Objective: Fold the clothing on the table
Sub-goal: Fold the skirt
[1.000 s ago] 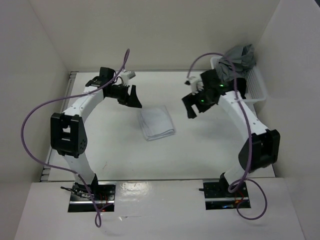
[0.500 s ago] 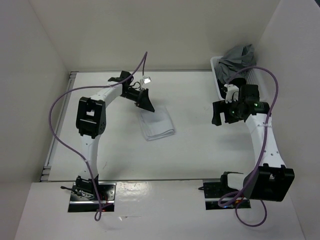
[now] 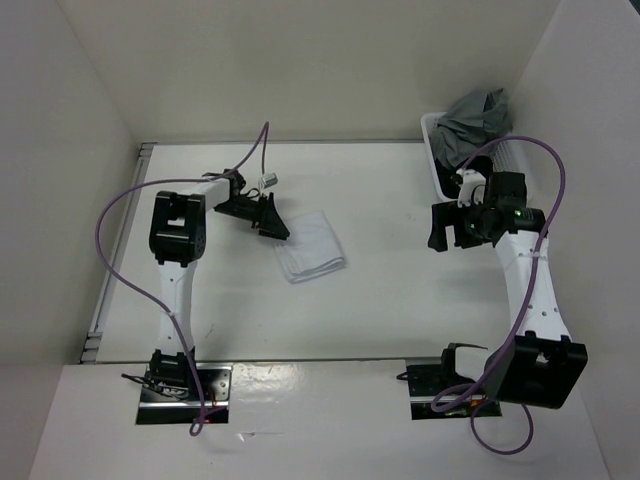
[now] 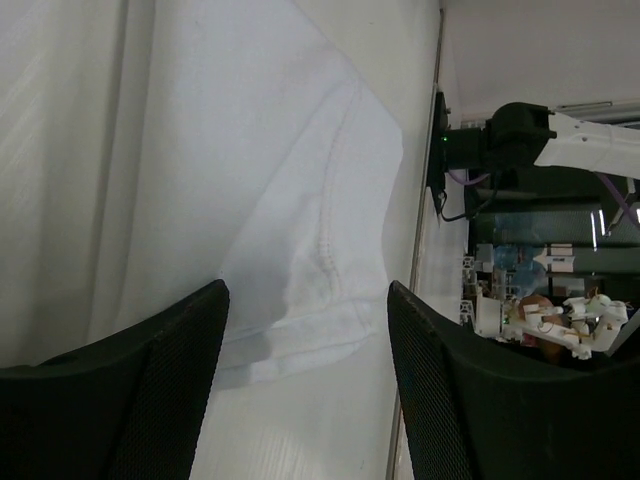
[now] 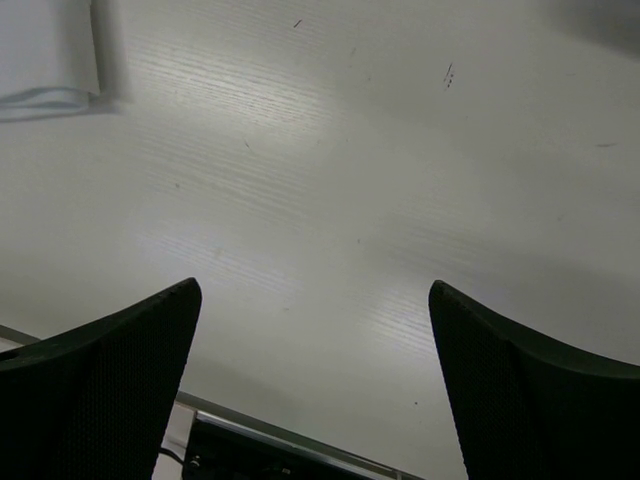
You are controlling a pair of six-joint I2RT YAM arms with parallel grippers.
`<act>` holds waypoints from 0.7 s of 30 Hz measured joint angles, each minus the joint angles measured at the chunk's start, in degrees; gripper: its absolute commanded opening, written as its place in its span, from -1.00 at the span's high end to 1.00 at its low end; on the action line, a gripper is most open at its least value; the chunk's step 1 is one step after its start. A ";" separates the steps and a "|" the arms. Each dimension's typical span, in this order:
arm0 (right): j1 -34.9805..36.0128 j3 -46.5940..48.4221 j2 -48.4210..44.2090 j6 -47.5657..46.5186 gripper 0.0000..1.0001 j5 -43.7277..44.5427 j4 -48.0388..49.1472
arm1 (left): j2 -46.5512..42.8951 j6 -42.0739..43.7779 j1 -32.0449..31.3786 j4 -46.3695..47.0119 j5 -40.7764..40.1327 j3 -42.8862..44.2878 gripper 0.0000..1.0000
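White desk, both grippers open

White-walled bay w/ desk [image 3: 380, 300]. L gripper [image 3: 276, 226] left of centre, jaws apart, nothing held, just over left edge of clothing [image 3: 312, 245], which lies folded in a small rectangle mid-desk. R gripper [image 3: 441, 228] well apart to the right, jaws wide over desk surface, empty. Grey garment [image 3: 476, 118] in basket [image 3: 518, 170], far-right corner.

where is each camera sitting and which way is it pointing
Top view: above and behind the arm bases, looking down at the table, the clothing and a basket; the left arm and right arm show whole.
Left wrist: on the left arm, looking past its two black fingers along the clothing's hem toward the right arm.
Right wrist: on the right arm, looking down at bare table between its fingers.
Shared: all three show the clothing, the right wrist only a corner.
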 measured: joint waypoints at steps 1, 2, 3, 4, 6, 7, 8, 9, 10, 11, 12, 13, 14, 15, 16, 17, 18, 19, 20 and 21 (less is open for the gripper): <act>0.00 -0.17 -0.09 0.00 -0.97 0.00 0.00 | 0.02 0.11 0.42 -0.13 0.31 -0.35 -0.45; 0.00 -0.37 -0.20 0.00 -0.97 -0.04 0.02 | 0.02 0.20 0.74 -0.24 0.68 -0.76 -0.45; 0.00 -0.46 -0.24 0.00 -0.97 -0.15 -0.02 | 0.02 0.28 0.90 -0.24 0.96 -1.11 -0.45; 0.00 -0.48 -0.33 0.00 -0.97 -0.22 0.00 | 0.02 0.37 0.96 -0.26 1.29 -1.49 -0.45; 0.00 -0.48 -0.55 0.00 -0.97 -0.35 0.02 | -0.15 0.66 0.98 -0.44 1.60 -1.88 -0.45; 0.00 -0.48 -0.76 0.00 -0.97 -0.57 0.04 | -0.46 1.36 0.98 -0.66 1.55 -2.16 -0.45; 0.00 -0.48 -0.92 0.00 -0.97 -0.72 0.04 | -0.92 1.75 0.98 -1.20 1.16 -2.40 -0.45; 0.00 -0.48 -1.16 0.00 -0.97 -0.85 0.04 | -1.42 2.56 0.94 -1.92 0.42 -2.64 -0.45; 0.00 -0.48 -1.44 0.00 -0.97 -0.98 0.04 | -2.01 3.45 0.94 -3.10 -0.50 -2.69 -0.45; 0.00 -0.48 -1.77 0.00 -0.97 -1.05 0.04 | -2.80 4.63 0.96 -4.44 -1.42 -2.69 -0.45; 0.00 -0.48 -2.14 0.00 -0.97 -1.07 0.04 | -3.74 5.88 1.01 -5.92 -2.23 -2.69 -0.45; 0.00 -0.48 -2.69 0.00 -0.97 -1.07 0.04 | -4.94 6.84 1.09 -7.48 -3.04 -2.67 -0.45; 0.00 -0.48 -3.32 0.00 -0.97 -1.09 0.04 | -6.56 7.91 1.11 -9.44 -3.78 -2.67 -0.45; 0.00 -0.48 -4.09 0.00 -0.97 -1.11 0.04 | -8.31 8.83 1.31 -10.73 -4.46 -2.64 -0.45; 0.00 -0.48 -4.87 0.00 -0.97 -1.09 0.04 | -10.78 9.11 1.62 -11.85 -5.49 -2.62 -0.45; 0.00 -0.48 -5.77 0.00 -0.97 -1.07 0.07 | -13.57 8.96 2.16 -12.39 -6.69 -2.62 -0.48; 0.00 -0.50 -6.91 0.02 -0.97 -0.98 0.11 | -16.59 8.79 2.82 -12.50 -7.98 -2.62 -0.51; 0.00 -0.52 -7.98 0.13 -0.97 -0.72 0.22 | -20.52 8.20 3.76 -12.17 -9.79 -2.67 -0.53; 0.00 -0.57 -9.05 0.33 -0.97 -0.31 0.42 | -24.30 7.13 4.72 -11.56 -11.89 -2.78 -0.56; -0.04 -0.68 -10.29 0.55 -0.97 0.28 0.66 | -29.09 5.81 5.84 -10.19 -13.79 -3.30 -0.69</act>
